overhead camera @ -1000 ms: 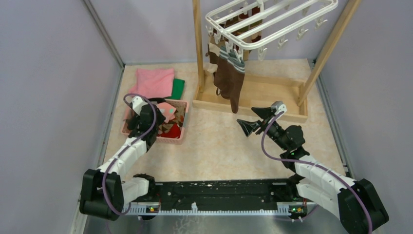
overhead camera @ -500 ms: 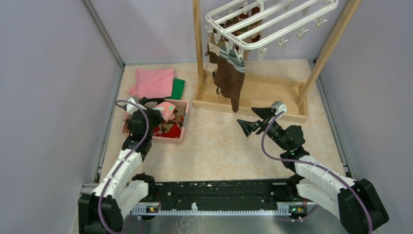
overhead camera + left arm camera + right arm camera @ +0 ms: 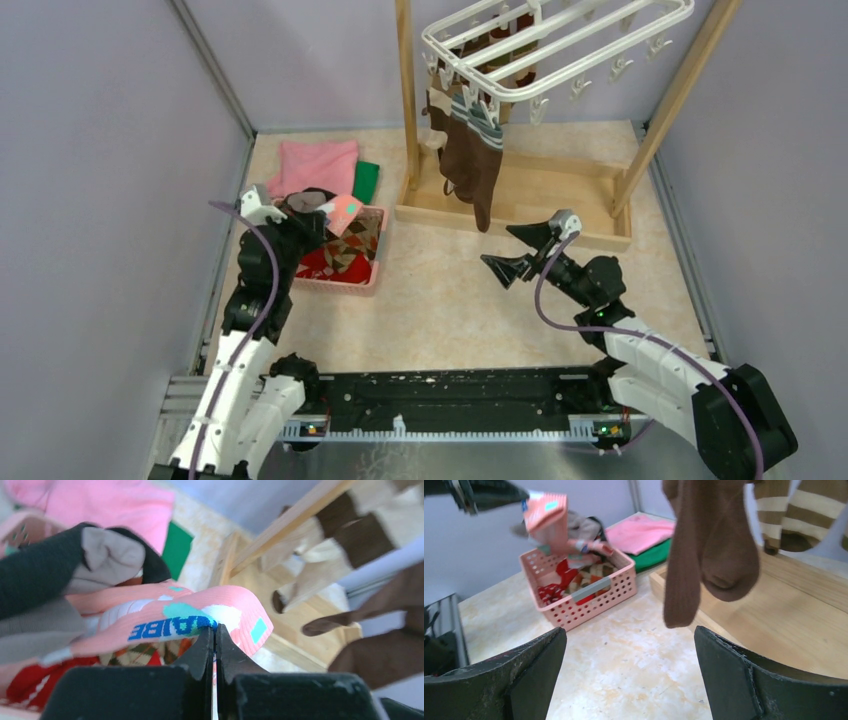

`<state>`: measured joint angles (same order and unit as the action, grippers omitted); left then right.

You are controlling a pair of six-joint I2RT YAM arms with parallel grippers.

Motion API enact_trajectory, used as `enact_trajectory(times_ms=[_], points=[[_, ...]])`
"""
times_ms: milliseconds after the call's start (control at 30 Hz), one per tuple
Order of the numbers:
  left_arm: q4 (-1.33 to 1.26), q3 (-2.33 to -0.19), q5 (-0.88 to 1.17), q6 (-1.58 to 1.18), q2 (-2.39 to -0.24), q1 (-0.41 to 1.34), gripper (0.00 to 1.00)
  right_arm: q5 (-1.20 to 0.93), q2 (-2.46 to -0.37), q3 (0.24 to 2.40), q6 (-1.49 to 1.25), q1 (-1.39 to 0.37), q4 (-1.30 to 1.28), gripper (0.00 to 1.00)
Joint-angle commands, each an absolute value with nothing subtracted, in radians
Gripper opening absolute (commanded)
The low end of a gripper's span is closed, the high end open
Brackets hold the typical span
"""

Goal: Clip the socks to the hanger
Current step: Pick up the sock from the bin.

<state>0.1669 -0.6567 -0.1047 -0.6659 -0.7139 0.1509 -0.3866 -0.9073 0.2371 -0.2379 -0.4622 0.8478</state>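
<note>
Hanging is partly done — brown socks [image 3: 478, 165] are clipped to the far hanger [image 3: 560, 45]. The left gripper [image 3: 214, 629] pinches the pink sock [image 3: 235, 612] above the left basket [image 3: 340, 283], others inside; the right gripper [image 3: 518, 247] gapes wide, empty.

sock [image 3: 235, 605]: soft knit cloth | basket [image 3: 574, 607]: perforated plastic | frame [image 3: 540, 185]: smooth wood | hanger [image 3: 600, 57]: glossy plastic

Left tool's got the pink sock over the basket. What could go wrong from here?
1. Left tool pinches the pink sock only near its edge; it may slip out in transit.
2. A grey sock rests against it and may drag out of the basket.
3. Free clips sit past the hung brown sock; the load could snag it.
</note>
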Motion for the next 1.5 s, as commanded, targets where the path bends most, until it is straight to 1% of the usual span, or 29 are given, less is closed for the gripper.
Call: enact_trajectory(times_ms=[0,67,133,267,333,400,467,533,600,667,733,833,933,1067,1267,1367,1467], points=[[0.104,-0.735,0.064,-0.545,-0.623,0.146,0.0,-0.574,-0.945,0.308,-0.226,-0.464,0.943,0.96],[0.046,-0.741,0.216,-0.516,-0.625,0.146,0.0,-0.64,-0.971,0.353,-0.227,-0.468,0.934,0.95],[0.015,-0.756,0.328,-0.495,-0.643,0.146,0.0,-0.667,-0.989,0.41,-0.213,-0.482,0.857,0.94],[-0.049,-0.765,0.463,-0.47,-0.661,0.146,0.0,-0.652,-1.009,0.515,-0.117,-0.538,0.676,0.94],[-0.089,-0.752,0.499,-0.476,-0.658,0.146,0.0,-0.677,-1.025,0.535,-0.089,-0.549,0.666,0.94],[-0.126,-0.738,0.529,-0.49,-0.663,0.146,0.0,-0.72,-1.054,0.493,-0.085,-0.548,0.774,0.95],[-0.166,-0.724,0.561,-0.517,-0.67,0.146,0.0,-0.75,-1.112,0.398,-0.126,-0.546,0.996,0.95],[-0.22,-0.705,0.609,-0.557,-0.681,0.146,0.0,-0.812,-1.172,0.352,-0.196,-0.544,1.173,0.95],[-0.273,-0.685,0.676,-0.602,-0.698,0.146,0.0,-0.867,-1.219,0.341,-0.263,-0.545,1.288,0.95],[-0.323,-0.668,0.768,-0.648,-0.72,0.147,0.0,-0.893,-1.24,0.344,-0.286,-0.545,1.322,0.96],[-0.385,-0.648,0.846,-0.695,-0.747,0.147,0.0,-0.852,-1.228,0.349,-0.26,-0.542,1.256,0.97],[-0.455,-0.624,0.918,-0.785,-0.779,0.15,0.0,-0.793,-1.156,0.352,-0.19,-0.54,1.142,0.97],[-0.518,-0.603,0.967,-0.847,-0.8,0.158,0.0,-0.779,-1.053,0.337,-0.148,-0.541,1.13,0.98],[-0.591,-0.605,1.046,-0.905,-0.893,0.212,0.0,-0.753,-0.96,0.296,-0.075,-0.542,1.164,0.98],[-0.539,-0.677,1.075,-0.832,-1.046,0.371,0.0,-0.783,-0.924,0.26,0.01,-0.549,1.198,0.98],[-0.536,-0.711,1.106,-0.83,-1.108,0.386,0.0,-0.832,-0.935,0.262,0.047,-0.558,1.193,0.97],[-0.512,-0.739,1.118,-0.81,-1.139,0.386,0.0,-0.855,-0.941,0.274,0.087,-0.577,1.132,0.95]])
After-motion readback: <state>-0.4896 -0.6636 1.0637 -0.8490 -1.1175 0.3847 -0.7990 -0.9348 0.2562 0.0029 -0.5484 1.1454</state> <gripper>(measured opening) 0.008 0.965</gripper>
